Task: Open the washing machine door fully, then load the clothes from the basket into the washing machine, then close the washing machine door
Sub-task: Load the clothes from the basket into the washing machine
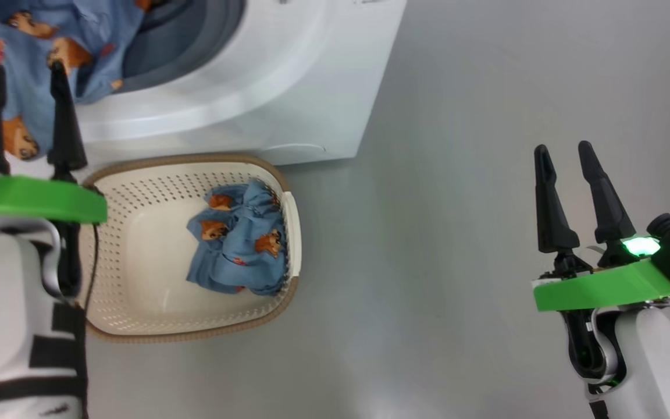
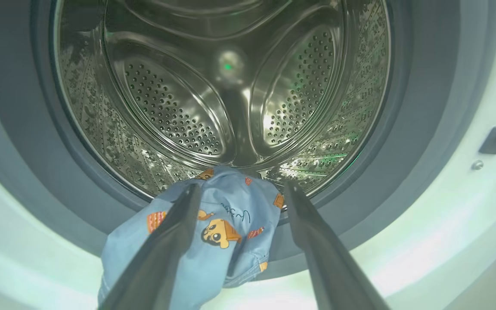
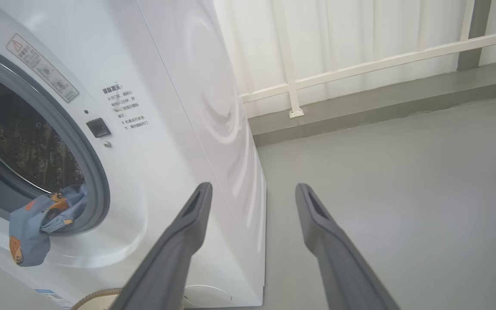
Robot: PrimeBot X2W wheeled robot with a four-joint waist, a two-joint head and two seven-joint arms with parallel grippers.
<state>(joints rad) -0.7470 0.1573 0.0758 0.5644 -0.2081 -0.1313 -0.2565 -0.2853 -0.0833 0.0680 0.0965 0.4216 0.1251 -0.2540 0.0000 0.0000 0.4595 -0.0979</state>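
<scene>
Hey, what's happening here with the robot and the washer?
A two-armed robot is loading laundry. Its left tool, open, is at the mouth of the washing machine, where one bear-print garment hangs over the gasket, half out. Another bundle lies in the basket. The right tool is open over the floor, holding nothing.

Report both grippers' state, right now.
Left gripper: open, holding nothing; a piece of the clothes drapes over the washing machine opening's lip just ahead.
Right gripper: open, empty, over the floor.
</scene>
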